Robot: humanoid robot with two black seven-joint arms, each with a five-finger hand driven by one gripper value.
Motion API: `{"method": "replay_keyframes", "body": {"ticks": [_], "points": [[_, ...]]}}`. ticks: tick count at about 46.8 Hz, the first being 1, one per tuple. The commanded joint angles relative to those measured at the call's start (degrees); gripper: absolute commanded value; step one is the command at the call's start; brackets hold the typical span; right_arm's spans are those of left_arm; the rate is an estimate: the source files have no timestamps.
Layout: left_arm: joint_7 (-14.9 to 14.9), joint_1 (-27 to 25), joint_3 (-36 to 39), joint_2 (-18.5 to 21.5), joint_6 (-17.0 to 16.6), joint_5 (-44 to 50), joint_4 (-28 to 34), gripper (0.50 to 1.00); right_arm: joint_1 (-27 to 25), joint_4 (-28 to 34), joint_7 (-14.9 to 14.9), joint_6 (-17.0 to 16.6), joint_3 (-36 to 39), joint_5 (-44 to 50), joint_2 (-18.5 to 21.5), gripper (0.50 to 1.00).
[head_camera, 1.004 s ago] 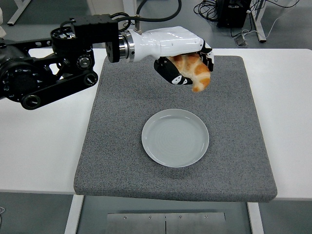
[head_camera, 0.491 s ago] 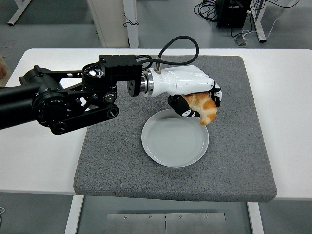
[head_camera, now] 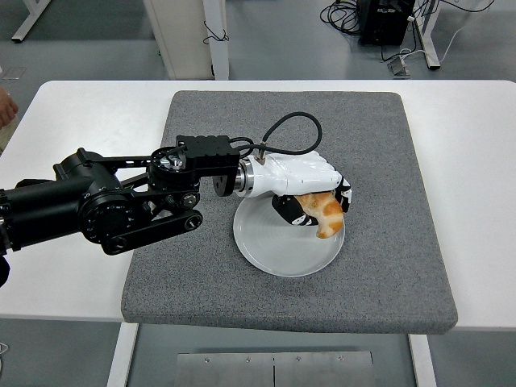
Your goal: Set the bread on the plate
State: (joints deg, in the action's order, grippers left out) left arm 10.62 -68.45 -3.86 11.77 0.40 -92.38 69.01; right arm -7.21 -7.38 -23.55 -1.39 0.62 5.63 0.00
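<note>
My left hand (head_camera: 310,197), white with black fingertips, is shut on a golden-brown croissant (head_camera: 327,213). The hand hangs low over the far right part of the pale round plate (head_camera: 278,250), which lies on the grey mat (head_camera: 387,161). The croissant's lower tip points down at the plate's right rim; whether it touches the plate cannot be told. The fingers hide the upper part of the bread. My right arm does not show.
The black left arm (head_camera: 105,205) stretches in from the left edge across the mat's left side. A cable (head_camera: 290,129) loops up from the wrist. The white table (head_camera: 468,145) surrounds the mat. Part of a person's hand (head_camera: 5,105) shows at the far left edge.
The left hand has carried the croissant from above the mat's far side towards me and down, ending low over the plate. The arm has swung nearer with it.
</note>
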Motion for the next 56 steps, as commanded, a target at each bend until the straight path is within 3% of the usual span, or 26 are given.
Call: {"method": "replay_keyframes", "body": {"ticks": [1, 52, 53, 54, 55, 56], "points": [[0.01, 0.51, 0.0, 0.1, -0.22, -0.17, -0.02, 0.5, 0.0, 0.0, 0.0, -0.02, -0.01, 0.0, 0.0, 1.0], [-0.34, 6.57, 0.26, 3.0, -2.77, -0.88, -1.34, 0.5, 0.0, 0.0, 0.0, -0.02, -0.01, 0.0, 0.0, 1.0], [-0.34, 6.57, 0.17, 3.26, -2.77, -0.62, -1.34, 0.586, 0.0, 0.0, 0.0, -0.02, -0.01, 0.0, 0.0, 1.0], [-0.34, 6.57, 0.17, 3.44, -2.77, -0.44, -1.34, 0.706, 0.0, 0.0, 0.0, -0.02, -0.01, 0.0, 0.0, 1.0], [-0.34, 6.49, 0.17, 3.53, -2.77, -0.44, -1.25, 0.786, 0.0, 0.0, 0.0, -0.02, -0.01, 0.0, 0.0, 1.0], [-0.34, 6.49, 0.17, 3.61, -2.77, -0.44, -0.99, 0.831, 0.0, 0.0, 0.0, -0.02, -0.09, 0.0, 0.0, 1.0]]}}
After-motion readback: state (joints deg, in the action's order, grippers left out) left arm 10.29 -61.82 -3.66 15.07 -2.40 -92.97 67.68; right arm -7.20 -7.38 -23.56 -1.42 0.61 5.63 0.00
